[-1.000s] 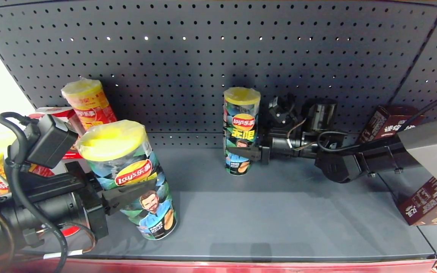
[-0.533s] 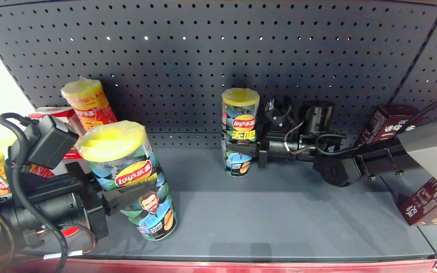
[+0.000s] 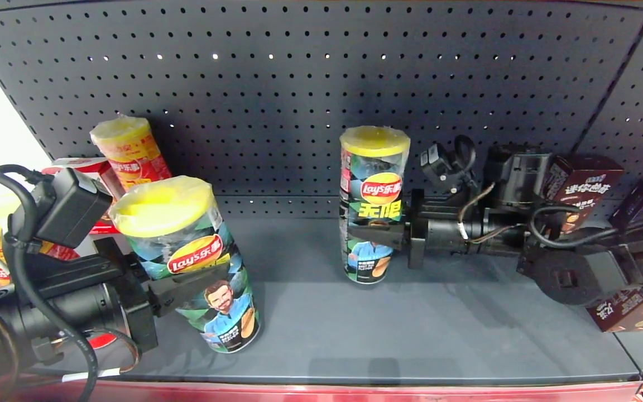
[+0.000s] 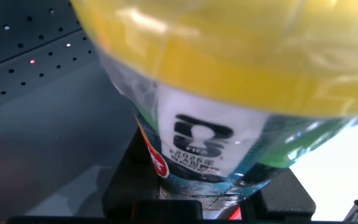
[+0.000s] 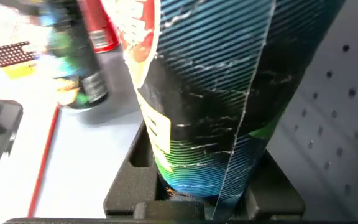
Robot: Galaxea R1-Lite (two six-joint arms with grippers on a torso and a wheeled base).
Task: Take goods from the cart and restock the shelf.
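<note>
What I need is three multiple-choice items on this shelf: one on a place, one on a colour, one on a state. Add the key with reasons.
1. Where is the red-and-yellow cylindrical chip can?
A. At the back left of the grey shelf, by the perforated panel.
B. Between the two grippers.
C. On a brown carton.

2. What colour are the lids of the two green-and-blue chip cans?
A. Red.
B. Yellow.
C. White.

3. What state is the right gripper in?
A. Open and empty.
B. Shut on a green-and-blue chip can.
C. Shut on a brown carton.

Key:
1 A, it stands far back left, close to the panel.
2 B, both tops show yellow in the head view.
3 B, it clamps the can around its middle.
</note>
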